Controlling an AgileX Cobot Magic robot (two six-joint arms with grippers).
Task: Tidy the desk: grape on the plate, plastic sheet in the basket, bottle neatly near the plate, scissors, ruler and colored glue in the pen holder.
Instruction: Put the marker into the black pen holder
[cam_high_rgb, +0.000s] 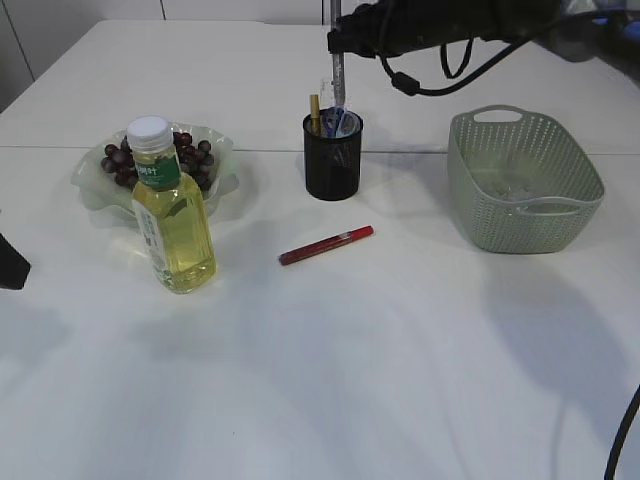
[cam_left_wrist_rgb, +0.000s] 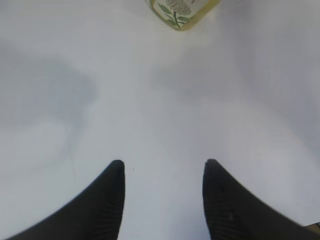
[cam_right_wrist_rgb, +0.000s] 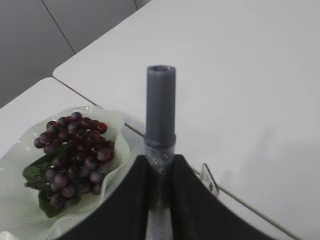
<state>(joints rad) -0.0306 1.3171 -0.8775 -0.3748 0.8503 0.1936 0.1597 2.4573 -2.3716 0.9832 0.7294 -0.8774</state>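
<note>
My right gripper is shut on a grey glue pen and holds it upright, its lower end in the black pen holder. The grey glue pen stands between the shut jaws in the right wrist view. Blue scissor handles and a yellowish stick stand in the holder. A red glue pen lies on the table in front of the holder. Dark grapes lie on the pale plate. The yellow bottle stands upright in front of the plate. My left gripper is open and empty over bare table.
A green basket stands at the right, with something clear and faint on its bottom. The grapes and plate show in the right wrist view, beside a clear pointed tip. The bottle's base lies ahead of the left gripper.
</note>
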